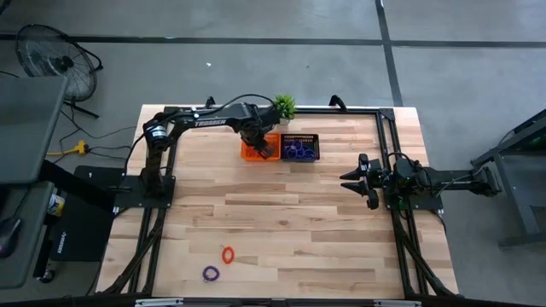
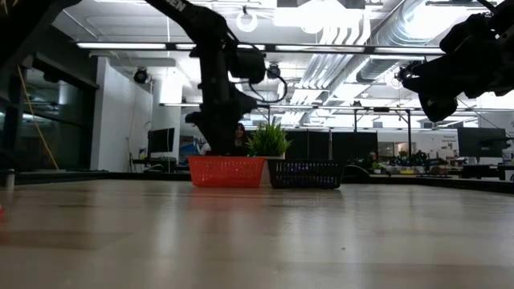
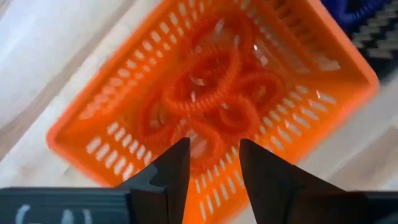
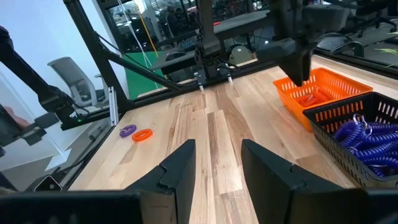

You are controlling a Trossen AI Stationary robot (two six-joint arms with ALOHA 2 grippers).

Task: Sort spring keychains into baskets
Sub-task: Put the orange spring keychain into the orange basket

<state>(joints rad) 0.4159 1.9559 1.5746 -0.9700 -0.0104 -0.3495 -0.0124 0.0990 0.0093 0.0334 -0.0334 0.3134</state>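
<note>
The orange basket (image 1: 252, 151) and the black basket (image 1: 301, 147) stand side by side at the far middle of the table. Several orange spring keychains (image 3: 211, 81) lie in the orange basket (image 3: 124, 130), and purple ones (image 4: 364, 135) in the black basket (image 4: 348, 121). My left gripper (image 3: 214, 144) hangs open just above the orange basket, pointing down, with nothing between its fingers. One orange keychain (image 1: 228, 254) and one purple keychain (image 1: 211, 274) lie loose near the table's near left. My right gripper (image 4: 217, 155) waits open at the table's right, level.
A small green potted plant (image 1: 285, 107) stands just behind the two baskets. Black frame rails (image 1: 388, 136) run along the table's sides. The wide wooden middle of the table (image 1: 281, 222) lies between the baskets and the loose keychains.
</note>
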